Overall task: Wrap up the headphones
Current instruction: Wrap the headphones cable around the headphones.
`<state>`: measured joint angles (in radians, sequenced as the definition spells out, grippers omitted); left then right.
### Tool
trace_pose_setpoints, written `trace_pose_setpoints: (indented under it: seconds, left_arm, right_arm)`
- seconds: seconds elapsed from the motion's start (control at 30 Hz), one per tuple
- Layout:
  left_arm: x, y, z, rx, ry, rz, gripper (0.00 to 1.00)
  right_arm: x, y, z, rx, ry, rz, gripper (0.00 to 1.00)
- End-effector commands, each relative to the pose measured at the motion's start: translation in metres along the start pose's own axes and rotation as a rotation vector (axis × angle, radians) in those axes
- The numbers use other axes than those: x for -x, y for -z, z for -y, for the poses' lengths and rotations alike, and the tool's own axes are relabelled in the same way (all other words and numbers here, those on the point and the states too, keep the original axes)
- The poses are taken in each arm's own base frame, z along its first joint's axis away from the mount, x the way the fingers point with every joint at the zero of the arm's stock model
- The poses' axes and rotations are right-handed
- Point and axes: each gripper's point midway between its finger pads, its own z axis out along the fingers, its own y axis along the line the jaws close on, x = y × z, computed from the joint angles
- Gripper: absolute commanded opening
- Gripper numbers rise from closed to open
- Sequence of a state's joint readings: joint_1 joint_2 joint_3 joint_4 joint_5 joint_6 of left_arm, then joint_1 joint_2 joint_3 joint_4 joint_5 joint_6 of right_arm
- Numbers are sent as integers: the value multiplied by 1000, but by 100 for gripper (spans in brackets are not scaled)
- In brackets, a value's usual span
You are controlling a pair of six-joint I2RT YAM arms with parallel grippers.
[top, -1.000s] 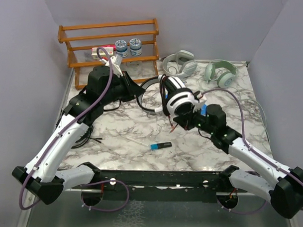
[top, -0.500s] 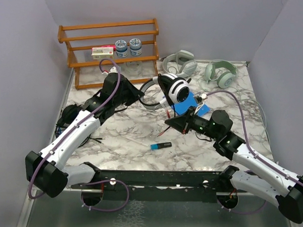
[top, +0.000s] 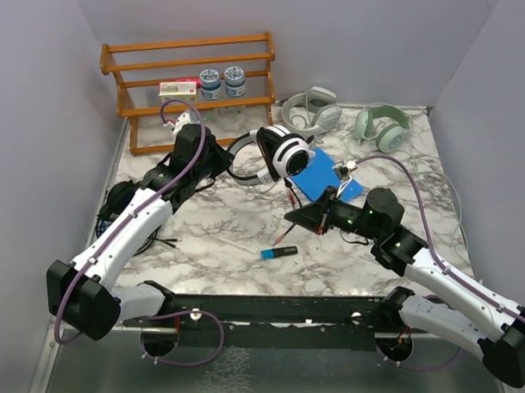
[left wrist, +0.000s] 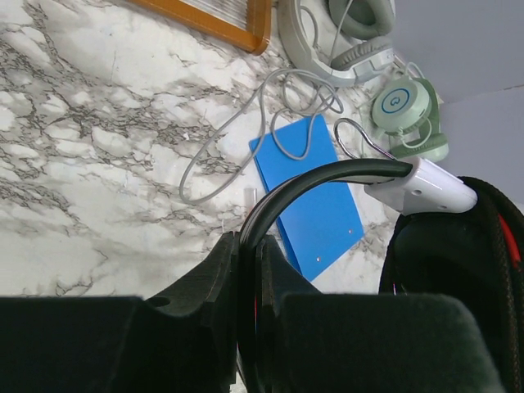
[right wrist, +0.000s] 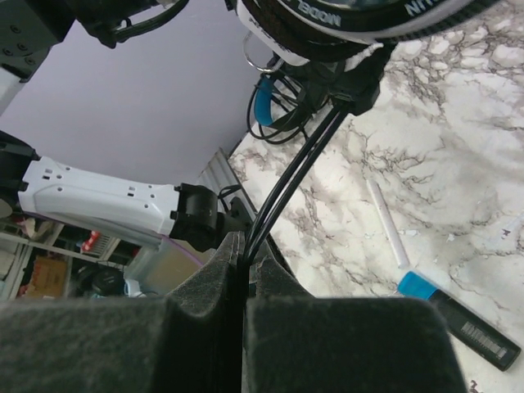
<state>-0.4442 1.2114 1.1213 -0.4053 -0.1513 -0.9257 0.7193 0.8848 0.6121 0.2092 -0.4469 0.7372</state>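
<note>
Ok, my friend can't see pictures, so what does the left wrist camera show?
The left gripper is shut on the black headband of the white-and-black headphones, over a marble table. Beyond lie a blue card, a loose grey cable, and two more headphones, a grey-white pair and a pale green pair, near a wooden rack.

Marble table [top: 201,229] bearing a wooden rack [top: 190,47] with two jars [top: 235,77] and a box [top: 178,91], a blue card [top: 319,175], and a blue-tipped pen [top: 279,251].
</note>
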Motion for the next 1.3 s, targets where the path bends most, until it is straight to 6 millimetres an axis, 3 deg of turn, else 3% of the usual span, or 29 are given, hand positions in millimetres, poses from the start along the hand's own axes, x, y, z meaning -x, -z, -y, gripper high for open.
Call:
trace_pose_setpoints:
  seconds: [0.0,0.2,0.5,0.73,1.0,1.27]
  left_arm:
    - [32,-17,-9,39,49,154,0]
    - [3,-32,-3,-34,58,74,0]
    - [-36,-31,25,-136,-22,71,0]
    - [-48,-19,36,-179,-72,88,0]
    - [-57,-12,32,-206,-108,98,0]
    - [-74,-6,37,-260,-214,84,0]
  right_arm:
    - [-1,-2,-34,120,-15,-95,1]
    - [32,-21,-52,201,-117,26,6]
    - [83,-50,-44,169,-298,219,14]
    - [105,-67,-11,-20,-326,309,13]
    - [98,-75,53,-372,-439,317,13]
    - [61,-74,119,-705,-474,228,7]
